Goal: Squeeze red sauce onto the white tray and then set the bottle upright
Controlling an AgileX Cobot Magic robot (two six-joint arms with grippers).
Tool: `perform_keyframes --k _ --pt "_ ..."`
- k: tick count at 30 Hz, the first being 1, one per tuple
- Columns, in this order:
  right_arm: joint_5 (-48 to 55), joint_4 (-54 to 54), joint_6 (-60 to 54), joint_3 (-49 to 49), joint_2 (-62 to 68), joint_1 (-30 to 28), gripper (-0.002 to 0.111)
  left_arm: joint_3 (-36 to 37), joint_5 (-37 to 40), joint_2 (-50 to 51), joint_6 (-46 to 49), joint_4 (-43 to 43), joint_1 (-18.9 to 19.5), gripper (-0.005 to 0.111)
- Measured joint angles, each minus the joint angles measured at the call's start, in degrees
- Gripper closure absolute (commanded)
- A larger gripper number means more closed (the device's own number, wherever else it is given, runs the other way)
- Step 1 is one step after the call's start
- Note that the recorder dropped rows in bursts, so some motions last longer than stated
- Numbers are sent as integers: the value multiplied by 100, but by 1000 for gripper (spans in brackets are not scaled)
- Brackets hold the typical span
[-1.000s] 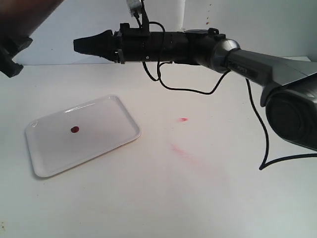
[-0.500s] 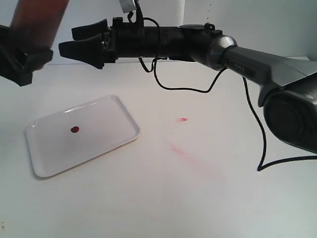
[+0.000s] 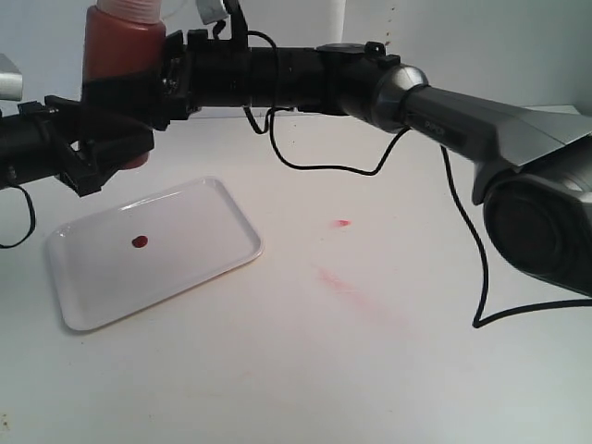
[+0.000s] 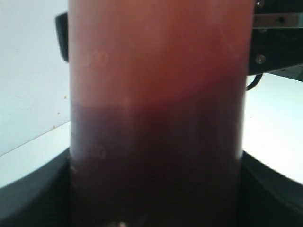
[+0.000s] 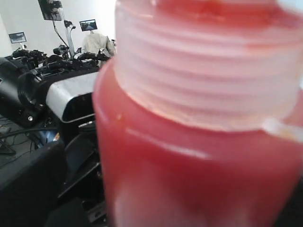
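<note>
The left end effector [image 3: 116,143] is shown pressed together around the lower part of the bottle [image 3: 125,51], with dark finger parts seen hugging both sides of the bottle in the left wrist view. The bottle is held upright, neck upward, at the far left of the scene beyond the far corner of the white tray [image 3: 213,231]; its base is seen below the end effector, clear of the surface [image 3: 370,370], so it is judged to be held aloft. Dark red sauce is seen filling the lower bottle, with an orange-tinted part above. The right end effector [image 3: 171,88] is reached across from the right and placed just beside the bottle's upper part, with the threaded neck filling the right wrist view; it is spread wide and just starting to close. A small round blob of the red sauce [image 3: 139,242] is seen on the tray, so the squeezing step is judged done and the standing of the bottle is judged to be in hand. For the next move, a closing of the right end effector on the bottle is called for, with the bottle still held aloft
</note>
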Motion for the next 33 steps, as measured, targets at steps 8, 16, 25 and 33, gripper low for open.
perform_keyframes --k 8,16,25,33 --pt "-436 -23 -64 0 0 96 108 0 -486 392 86 13 0 107" --pt "-481 -59 -4 0 0 120 108 0 -516 416 99 22 0 106" --pt "-433 -193 18 0 0 120 108 0 -491 416 99 122 0 83" --pt "-369 -582 18 0 10 15 108 -10 -288 416 88 306 0 2"
